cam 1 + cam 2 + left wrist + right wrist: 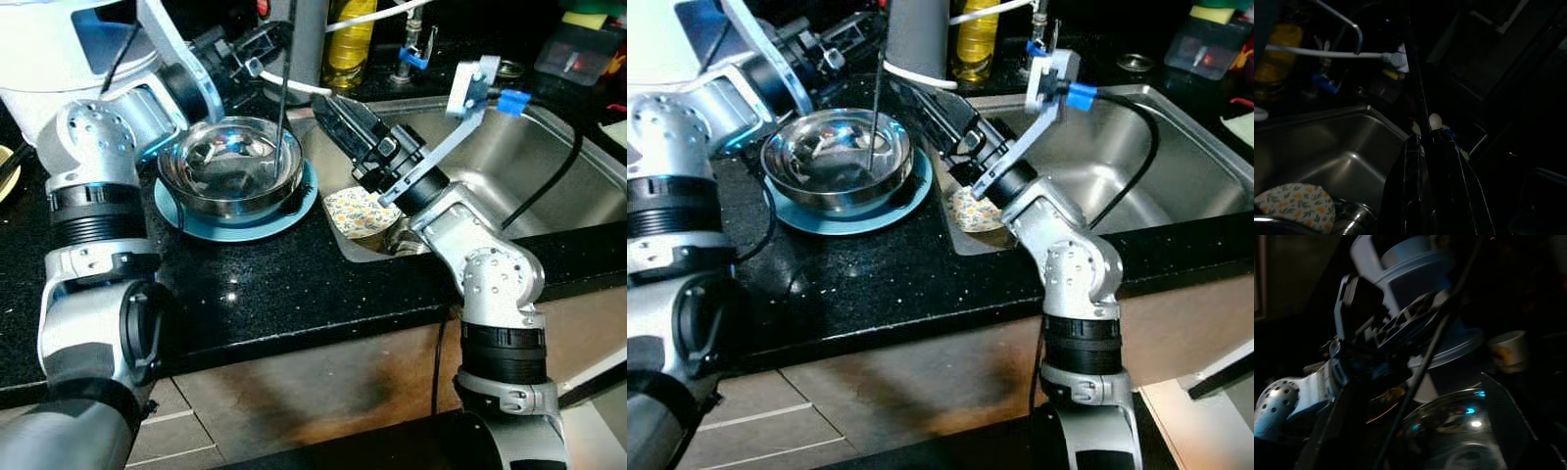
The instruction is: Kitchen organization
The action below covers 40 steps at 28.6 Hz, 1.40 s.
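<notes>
A steel bowl [230,166] sits on a blue plate [235,227] on the black counter. A thin dark utensil rod [284,88] stands upright in the bowl. My left gripper [263,44] is shut on the rod above the bowl's far rim; the left wrist view shows the fingers [1415,147] pressed together around the rod [1418,83]. My right gripper [328,110] hovers open beside the bowl's right rim, over the sink's left edge. In the right wrist view the bowl [1459,431] lies between its spread fingers.
A floral-patterned dish [361,211] lies in the near left corner of the steel sink [509,166]. A grey cylinder [309,39], a yellow bottle [351,39] and the faucet [416,44] stand behind. A white appliance [59,49] sits at far left.
</notes>
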Available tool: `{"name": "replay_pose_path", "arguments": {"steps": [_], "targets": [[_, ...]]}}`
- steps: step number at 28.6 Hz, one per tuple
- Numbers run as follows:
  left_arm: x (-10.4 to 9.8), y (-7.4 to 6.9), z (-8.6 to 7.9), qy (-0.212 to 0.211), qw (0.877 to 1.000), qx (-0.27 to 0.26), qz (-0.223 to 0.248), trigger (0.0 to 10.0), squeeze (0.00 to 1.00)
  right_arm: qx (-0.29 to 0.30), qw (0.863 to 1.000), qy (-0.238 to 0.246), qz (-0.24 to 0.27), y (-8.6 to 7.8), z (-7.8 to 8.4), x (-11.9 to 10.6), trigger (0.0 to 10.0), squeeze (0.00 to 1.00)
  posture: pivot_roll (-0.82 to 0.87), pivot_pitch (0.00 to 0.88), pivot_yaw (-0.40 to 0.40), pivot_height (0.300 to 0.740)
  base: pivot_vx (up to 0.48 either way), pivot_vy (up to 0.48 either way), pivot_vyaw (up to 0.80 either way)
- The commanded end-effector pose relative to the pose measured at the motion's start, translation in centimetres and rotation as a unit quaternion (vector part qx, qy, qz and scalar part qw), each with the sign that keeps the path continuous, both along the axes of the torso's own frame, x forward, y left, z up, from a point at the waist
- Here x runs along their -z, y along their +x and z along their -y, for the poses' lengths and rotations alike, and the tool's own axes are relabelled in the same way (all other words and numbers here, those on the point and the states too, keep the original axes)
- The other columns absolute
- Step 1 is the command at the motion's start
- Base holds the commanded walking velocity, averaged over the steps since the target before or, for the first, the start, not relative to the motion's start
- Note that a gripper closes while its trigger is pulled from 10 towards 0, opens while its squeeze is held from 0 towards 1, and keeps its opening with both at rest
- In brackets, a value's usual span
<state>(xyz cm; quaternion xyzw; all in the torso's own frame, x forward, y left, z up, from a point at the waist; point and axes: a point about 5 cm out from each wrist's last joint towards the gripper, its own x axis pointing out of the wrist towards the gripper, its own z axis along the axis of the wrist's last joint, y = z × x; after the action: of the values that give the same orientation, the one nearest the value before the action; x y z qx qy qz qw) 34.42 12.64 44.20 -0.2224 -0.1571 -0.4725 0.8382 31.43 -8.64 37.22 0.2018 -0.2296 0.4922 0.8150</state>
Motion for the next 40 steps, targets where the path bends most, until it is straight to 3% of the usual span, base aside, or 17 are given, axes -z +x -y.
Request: {"name": "replay_pose_path", "arguments": {"steps": [1,12,25,30,33,36,40], "targets": [[0.4,-0.4,0.8,0.014,1.000,0.016,0.001,0.0,0.00,-0.027,0.999,0.001,0.023,-0.9,-0.6,-1.0,10.0,0.00,0.00,0.221,0.013,0.740,0.000,0.000,0.00],[1.0,-1.2,2.1,0.019,0.999,0.038,0.000,0.0,0.00,-0.012,0.999,-0.023,0.019,-1.1,-0.6,-1.0,10.0,0.00,0.00,0.223,0.015,0.740,0.000,0.000,0.00],[1.1,-1.6,2.1,0.017,0.999,0.037,-0.002,0.0,0.00,-0.016,0.997,-0.080,0.014,-0.8,-1.3,0.6,10.0,0.00,0.00,0.224,0.016,0.740,0.000,0.000,0.00],[1.4,-1.5,1.6,0.023,0.999,0.023,-0.002,0.0,0.00,-0.118,0.992,0.047,0.007,-2.2,0.1,-1.4,10.0,0.00,0.00,0.205,0.009,0.740,0.000,0.000,0.00],[1.4,-1.5,1.4,0.025,1.000,0.019,-0.002,0.0,0.00,-0.127,0.990,0.056,0.011,-2.3,0.4,-1.6,10.0,0.00,0.00,0.205,0.009,0.740,0.000,0.000,0.00],[1.5,-1.5,1.3,0.024,1.000,0.020,-0.002,0.0,0.00,-0.105,0.993,0.044,0.008,-2.0,0.5,-1.4,10.0,0.00,0.00,0.196,0.010,0.740,0.000,0.000,0.00],[1.5,-1.6,1.3,0.022,0.999,0.024,-0.003,0.0,0.00,-0.095,0.995,-0.019,0.018,-2.2,0.3,-0.7,10.0,0.00,0.00,0.191,0.012,0.740,0.000,0.000,0.00]]}}
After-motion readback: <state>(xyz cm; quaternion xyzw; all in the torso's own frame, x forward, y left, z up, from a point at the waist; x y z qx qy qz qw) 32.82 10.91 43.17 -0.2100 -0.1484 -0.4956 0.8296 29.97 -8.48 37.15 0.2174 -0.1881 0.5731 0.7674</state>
